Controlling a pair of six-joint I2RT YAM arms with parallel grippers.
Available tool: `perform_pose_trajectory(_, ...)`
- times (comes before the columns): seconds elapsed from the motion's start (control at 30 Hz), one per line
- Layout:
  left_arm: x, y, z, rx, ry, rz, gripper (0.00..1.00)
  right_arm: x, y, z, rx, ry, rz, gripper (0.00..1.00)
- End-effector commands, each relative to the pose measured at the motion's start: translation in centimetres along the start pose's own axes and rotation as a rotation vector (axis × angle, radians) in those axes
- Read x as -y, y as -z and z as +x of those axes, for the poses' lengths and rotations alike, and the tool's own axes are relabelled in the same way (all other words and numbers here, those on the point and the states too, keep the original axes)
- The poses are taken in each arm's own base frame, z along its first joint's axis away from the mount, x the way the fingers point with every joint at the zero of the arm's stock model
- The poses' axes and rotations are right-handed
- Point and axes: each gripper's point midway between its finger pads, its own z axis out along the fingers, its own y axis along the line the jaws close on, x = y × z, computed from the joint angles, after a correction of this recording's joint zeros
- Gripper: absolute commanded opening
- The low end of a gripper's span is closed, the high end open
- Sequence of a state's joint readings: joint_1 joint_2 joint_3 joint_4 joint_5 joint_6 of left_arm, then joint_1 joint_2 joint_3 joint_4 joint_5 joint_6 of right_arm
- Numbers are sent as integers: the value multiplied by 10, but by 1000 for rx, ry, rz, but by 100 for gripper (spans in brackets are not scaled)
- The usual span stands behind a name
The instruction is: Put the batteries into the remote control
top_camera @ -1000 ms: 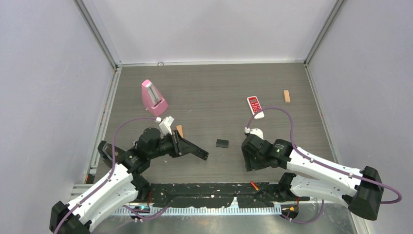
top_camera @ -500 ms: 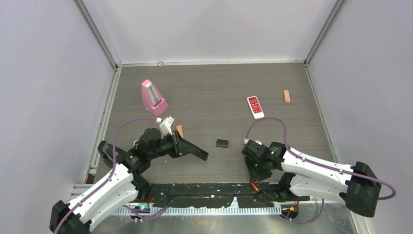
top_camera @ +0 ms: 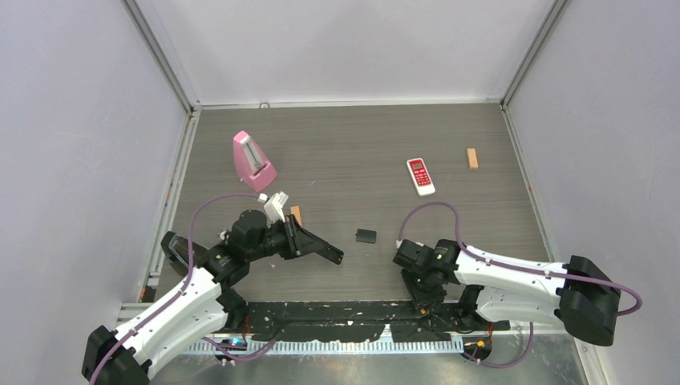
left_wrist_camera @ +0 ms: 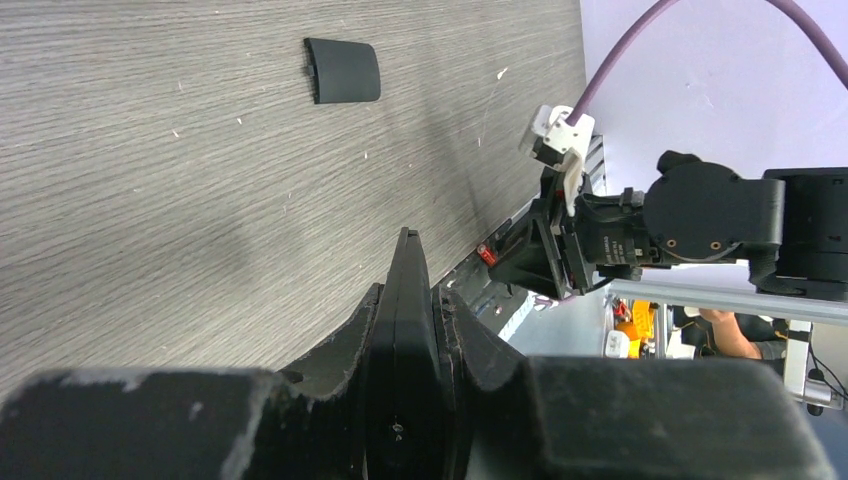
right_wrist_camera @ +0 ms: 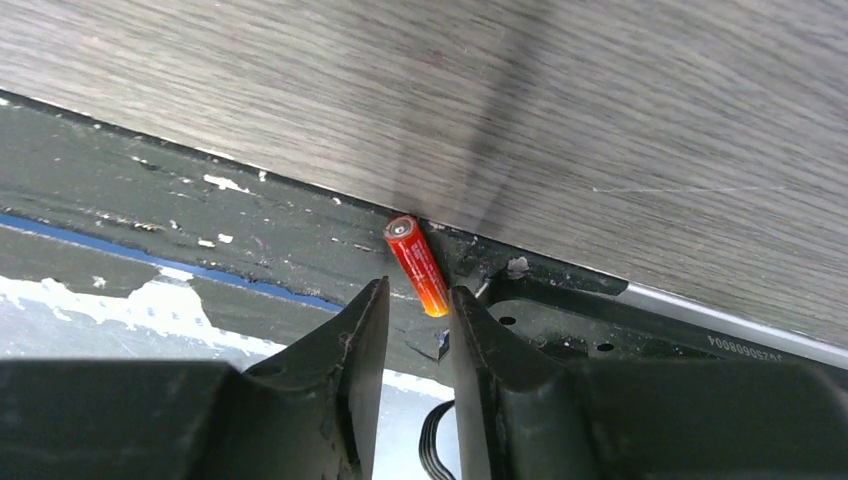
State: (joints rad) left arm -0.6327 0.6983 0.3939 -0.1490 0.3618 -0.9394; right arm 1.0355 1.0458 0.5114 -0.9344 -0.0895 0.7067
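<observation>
Jaws of right gripper (right_wrist_camera: pixel 418 300) narrowly apart astride orange-red cylindrical battery (right_wrist_camera: pixel 414 258) at six o'clock, seemingly for pickup; left gripper (top_camera: pixel 293 241) clamps slim black remote (top_camera: pixel 322 251).

Battery (right_wrist_camera: pixel 417 265) on near-edge strip (right_wrist_camera: pixel 250 220), at right hand (right_wrist_camera: pixel 418 292) fingertips

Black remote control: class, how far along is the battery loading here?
Done: the small black curved cover lies loose on the grey wood-grain table, and the left gripper clamps the long black remote control. In hand: the right gripper, jaws open, straddles one orange-red cylindrical battery at the near edge. Left: gripping, lifting and inserting it.
</observation>
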Motion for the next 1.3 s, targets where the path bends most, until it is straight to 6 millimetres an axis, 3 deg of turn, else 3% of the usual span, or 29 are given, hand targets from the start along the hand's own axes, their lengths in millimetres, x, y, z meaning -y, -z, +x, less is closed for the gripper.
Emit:
perform_pose_trajectory(0.0, 11, 0, -10, 39, -23, 43, 0, -1, -10, 3, -9, -2, 3, 33)
perform_pose_trajectory(0.3, 14, 0, -6, 15, -16, 61, 0, 0, -7, -8, 60, -1, 11, 6)
perform_pose_trajectory(0.4, 18, -3, 0, -23, -11, 99, 0, -7, 6, -19, 124, 34, -22, 5)
perform_pose_trajectory(0.53, 36, -7, 16, -137, -2, 235, 0, -30, 36, -37, 229, 114, -132, 5)
perform_pose_trajectory(0.67, 50, -11, 26, -223, 45, 345, 0, -60, 80, -58, 337, 226, -226, 6)
perform_pose_trajectory(0.8, 61, -11, 28, -264, 114, 419, 0, -85, 110, -67, 392, 381, -243, 5)
perform_pose_trajectory(0.97, 67, -9, 30, -313, 183, 439, 0, -94, 123, -74, 350, 508, -158, 5)
perform_pose_trajectory(1.27, 55, -16, 38, -364, 265, 371, 0, -106, 147, -91, 320, 543, -78, 6)
